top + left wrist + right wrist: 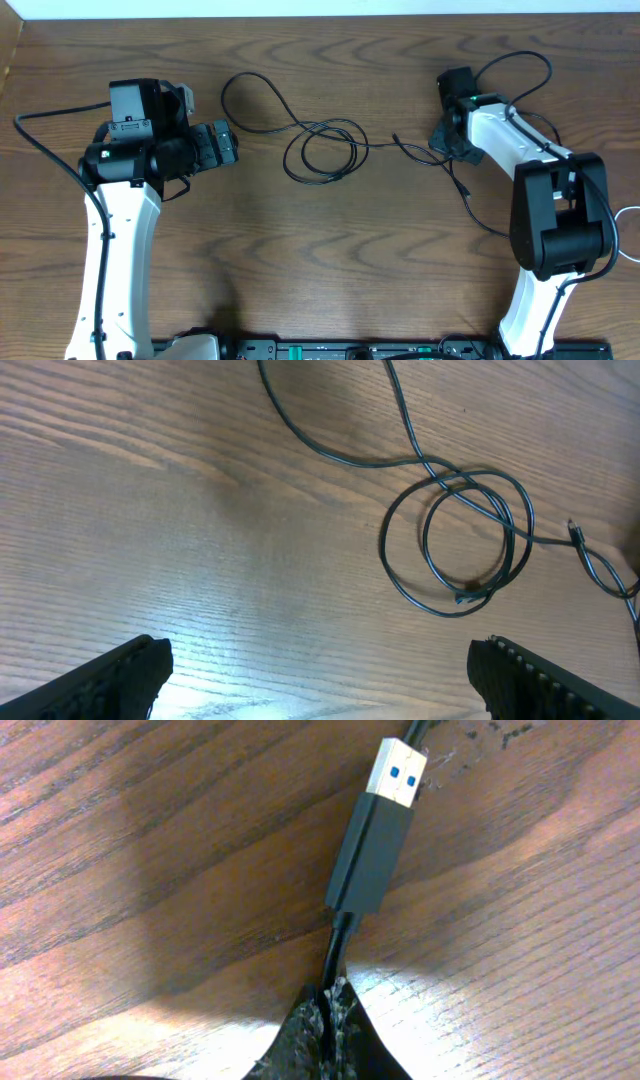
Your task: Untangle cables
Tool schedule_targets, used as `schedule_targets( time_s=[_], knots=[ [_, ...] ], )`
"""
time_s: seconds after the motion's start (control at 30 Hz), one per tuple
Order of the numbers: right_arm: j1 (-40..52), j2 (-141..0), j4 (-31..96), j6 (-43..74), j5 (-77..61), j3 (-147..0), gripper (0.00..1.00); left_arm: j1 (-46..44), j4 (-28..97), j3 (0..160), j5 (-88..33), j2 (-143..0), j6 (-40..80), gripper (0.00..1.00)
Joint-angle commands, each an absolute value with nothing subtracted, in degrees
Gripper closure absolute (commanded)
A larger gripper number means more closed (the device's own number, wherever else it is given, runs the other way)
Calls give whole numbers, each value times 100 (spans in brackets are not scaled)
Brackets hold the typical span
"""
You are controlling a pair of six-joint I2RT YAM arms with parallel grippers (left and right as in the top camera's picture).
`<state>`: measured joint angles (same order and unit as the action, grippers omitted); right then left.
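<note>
The black cable (pixel 320 152) lies on the surface (pixel 330 270), its double loop at centre and its long axis running left to right. The right claw (pixel 325 1008) is clamped on black cord just behind a USB plug (pixel 375 840). The left claw (pixel 228 145) is spread wide and empty; the loop lies to its right, nearer it than the right claw.

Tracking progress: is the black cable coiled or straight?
Coiled: the black cable forms overlapping loops, visible overhead and from the left wrist.
</note>
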<state>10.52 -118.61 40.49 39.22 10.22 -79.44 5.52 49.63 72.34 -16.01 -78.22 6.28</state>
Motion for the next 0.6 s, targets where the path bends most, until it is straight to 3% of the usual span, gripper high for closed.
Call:
schedule_targets(
  time_s=[0.0,0.57],
  knots=[
    [1081,-12182,4292,3695,89,-7815,99,572,4991,7210,-1605,-7734,563,1],
    [1011,-9810,4831,3050,89,-8324,99,572,5054,7210,-1610,-7734,569,1]
  ],
)
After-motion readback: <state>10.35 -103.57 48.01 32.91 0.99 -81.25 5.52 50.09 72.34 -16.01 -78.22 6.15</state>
